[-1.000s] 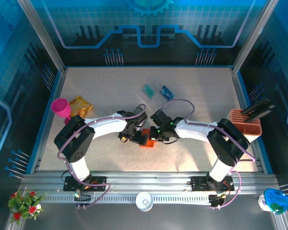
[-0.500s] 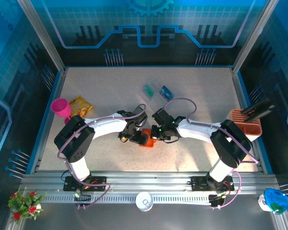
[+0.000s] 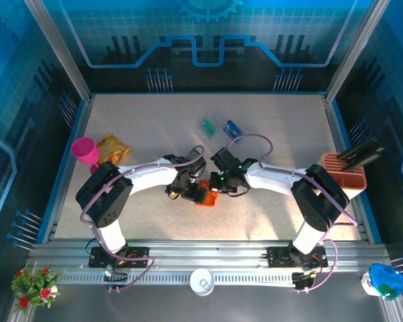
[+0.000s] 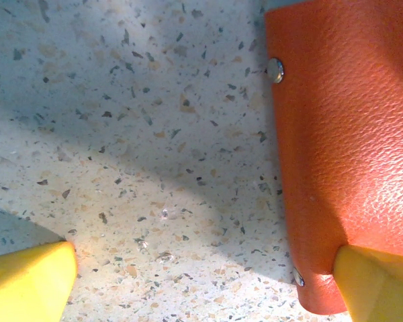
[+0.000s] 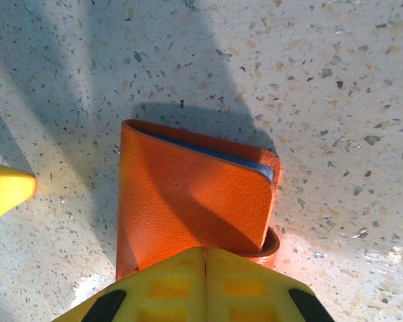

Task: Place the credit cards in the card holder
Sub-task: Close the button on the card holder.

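Note:
The card holder [image 3: 205, 199] is a small orange wallet lying mid-table between both grippers. In the right wrist view its upper flap [image 5: 188, 194] stands lifted, with a blue-grey inner edge showing. My right gripper [image 5: 205, 268] is shut, its yellow tips together at the wallet's near edge [image 3: 215, 189]. My left gripper [image 4: 201, 288] is open, and one fingertip [image 4: 379, 282] rests against the wallet's corner [image 4: 349, 147]. It stands just left of the wallet [image 3: 190, 192]. Two credit cards, one teal [image 3: 207, 125] and one blue [image 3: 232, 128], lie flat farther back.
A pink cup [image 3: 85, 151] and a yellow snack bag [image 3: 113, 145] sit at the left. An orange slotted box [image 3: 344, 171] holding a dark object stands at the right edge. Blue rails border the table.
The right arm's wrist has shifted slightly away and to the left over the wallet. The left arm has stayed still and open.

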{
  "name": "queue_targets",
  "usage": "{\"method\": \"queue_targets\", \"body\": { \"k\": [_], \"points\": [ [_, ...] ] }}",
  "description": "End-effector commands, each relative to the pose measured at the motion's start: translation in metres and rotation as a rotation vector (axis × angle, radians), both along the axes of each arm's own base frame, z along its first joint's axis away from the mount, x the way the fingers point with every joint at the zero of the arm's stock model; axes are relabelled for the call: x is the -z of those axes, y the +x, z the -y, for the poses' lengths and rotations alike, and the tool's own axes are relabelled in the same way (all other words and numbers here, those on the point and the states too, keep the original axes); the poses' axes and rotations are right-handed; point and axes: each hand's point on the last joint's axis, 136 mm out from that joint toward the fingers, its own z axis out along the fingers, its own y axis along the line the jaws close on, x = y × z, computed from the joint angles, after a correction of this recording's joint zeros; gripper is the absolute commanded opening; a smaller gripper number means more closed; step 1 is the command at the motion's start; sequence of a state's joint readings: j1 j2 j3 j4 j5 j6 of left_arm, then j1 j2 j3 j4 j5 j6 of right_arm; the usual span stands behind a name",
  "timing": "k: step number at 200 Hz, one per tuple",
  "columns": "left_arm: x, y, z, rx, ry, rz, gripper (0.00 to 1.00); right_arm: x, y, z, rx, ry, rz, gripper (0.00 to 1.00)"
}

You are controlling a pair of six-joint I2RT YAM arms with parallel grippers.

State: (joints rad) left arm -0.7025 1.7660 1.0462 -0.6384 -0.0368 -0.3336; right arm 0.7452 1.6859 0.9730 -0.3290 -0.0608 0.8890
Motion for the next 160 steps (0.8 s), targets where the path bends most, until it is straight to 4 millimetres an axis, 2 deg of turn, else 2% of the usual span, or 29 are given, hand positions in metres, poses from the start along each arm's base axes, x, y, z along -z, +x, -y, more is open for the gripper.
{"method": "queue_targets", "body": {
  "k": [1, 91, 122, 128, 160],
  "points": [
    [0.043, -0.032, -0.026, 0.012, 0.114, -0.131, 0.99, 0.005, -0.004, -0.001, -0.016, -0.007, -0.011, 0.0],
    [0.044, -0.031, -0.025, 0.017, 0.116, -0.13, 0.99, 0.037, -0.027, 0.006, -0.033, -0.058, -0.076, 0.0],
    [0.043, -0.031, -0.025, 0.014, 0.118, -0.131, 0.99, 0.04, -0.033, 0.007, -0.029, -0.066, -0.079, 0.0],
    [0.043, -0.031, -0.025, 0.015, 0.118, -0.131, 0.99, 0.048, -0.041, 0.015, -0.026, -0.085, -0.098, 0.0],
    [0.044, -0.031, -0.025, 0.016, 0.118, -0.133, 0.99, 0.055, -0.054, 0.025, -0.013, -0.109, -0.103, 0.0]
  ]
}}
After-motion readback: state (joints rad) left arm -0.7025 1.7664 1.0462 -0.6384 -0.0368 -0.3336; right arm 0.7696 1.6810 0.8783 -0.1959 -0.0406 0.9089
